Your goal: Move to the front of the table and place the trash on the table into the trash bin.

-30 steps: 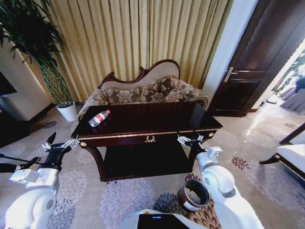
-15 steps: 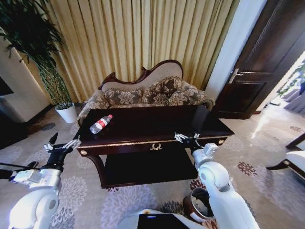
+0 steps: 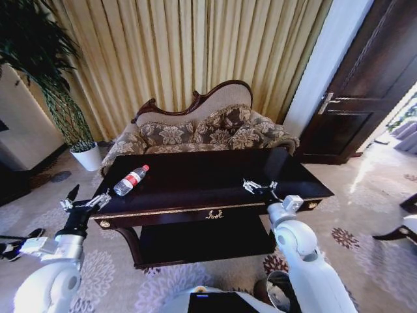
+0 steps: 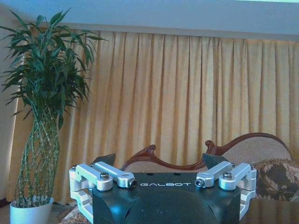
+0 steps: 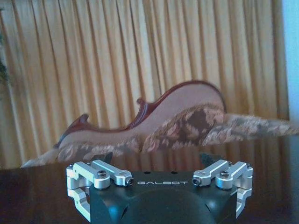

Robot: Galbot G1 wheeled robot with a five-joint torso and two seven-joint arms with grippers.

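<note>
- Clear plastic bottle with red label lying on dark table, centre-left of frame.
- Left gripper, lower left, fingers spread, empty.
- Right gripper, centre-right over table edge, fingers spread, empty.

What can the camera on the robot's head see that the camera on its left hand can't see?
Head view alone: the bottle lying on the dark table, the right gripper open over the table's front right part, the trash bin on the floor by the right arm, and the door.

Left wrist view alone: the plant's leafy top and the wall above the curtain.

Both: the open left gripper, held off the table's left end, the plant, curtain and sofa.
</note>
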